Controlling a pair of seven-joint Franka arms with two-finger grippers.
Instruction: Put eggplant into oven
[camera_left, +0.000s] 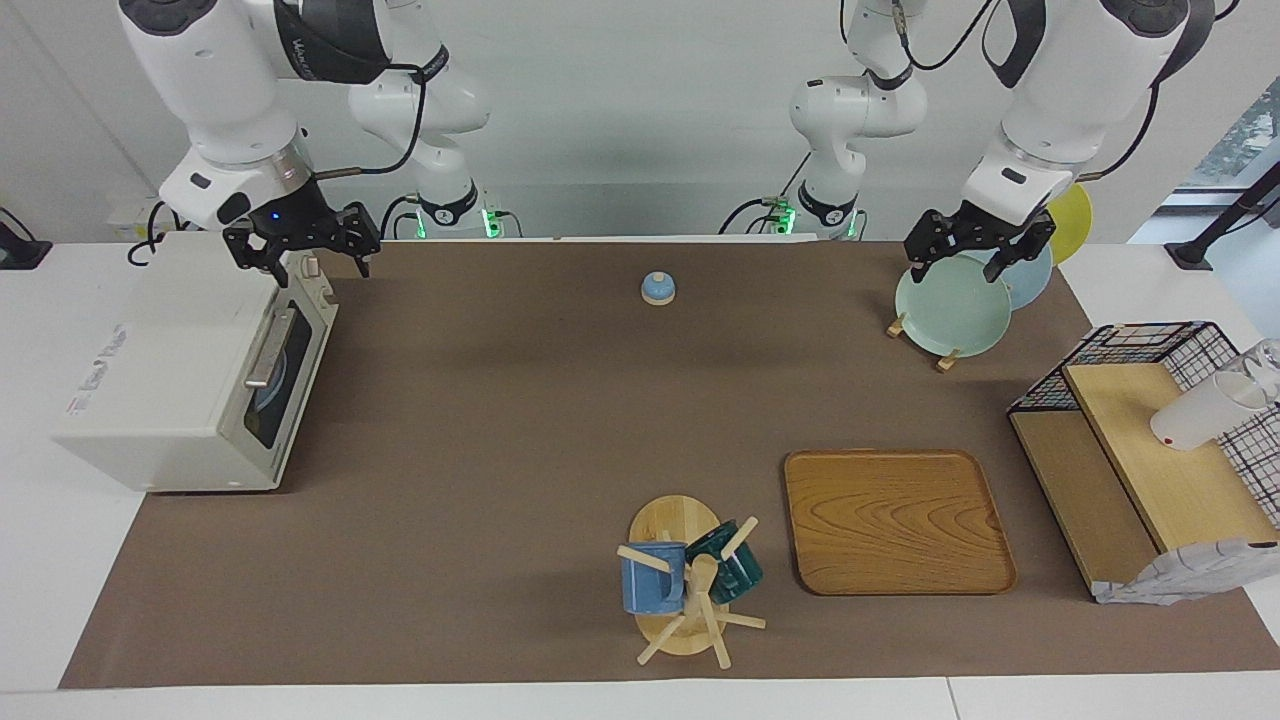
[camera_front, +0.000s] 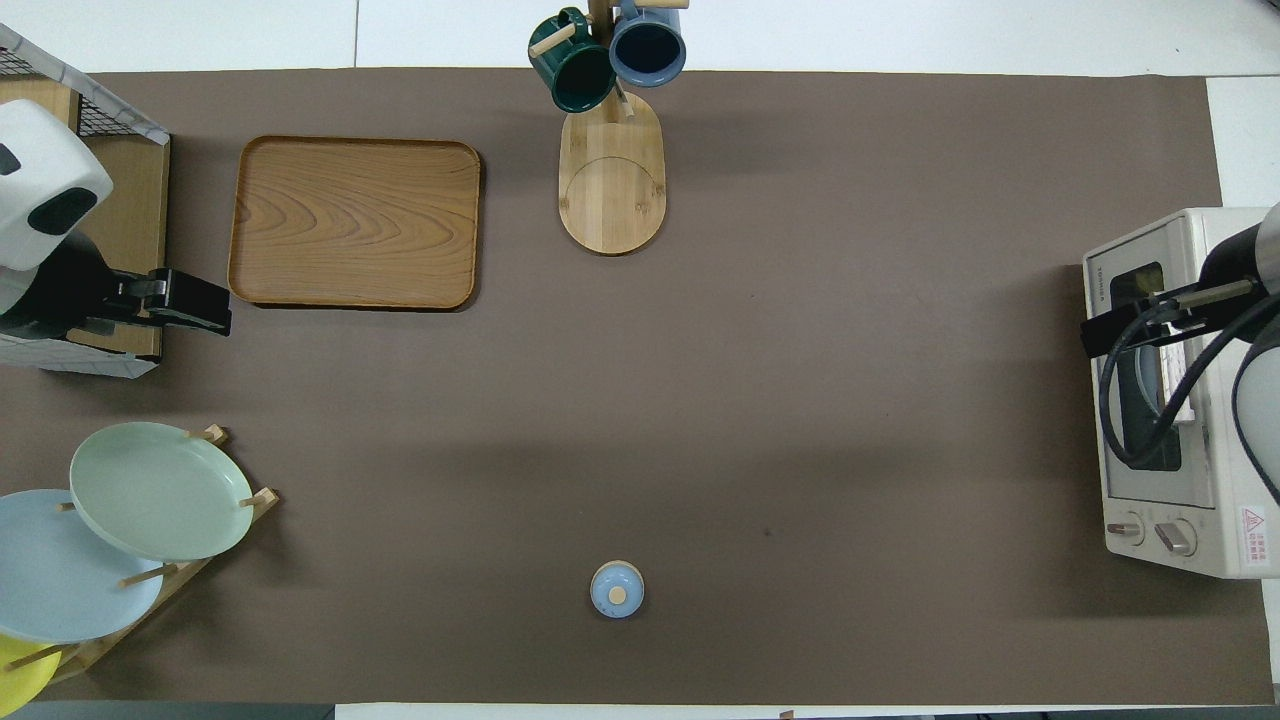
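Oven: while its door stays shut, I see the oven (camera_left: 190, 375) at the right arm's end of the worktop (camera_left: 480, 420).
Right claw (camera_left: 300, 258): spread wide, empty, over the oven's top.
Left claw (camera_left: 975, 248): spread wide, empty, over the mat by the wooden tray.
Eggplant: I find it in neither view.

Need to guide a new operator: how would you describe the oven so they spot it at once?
Look to the right arm's end of the brown mat: the oven sits there, under the right gripper. It is the only boxy cream-white appliance, with a dark glass door, closed.
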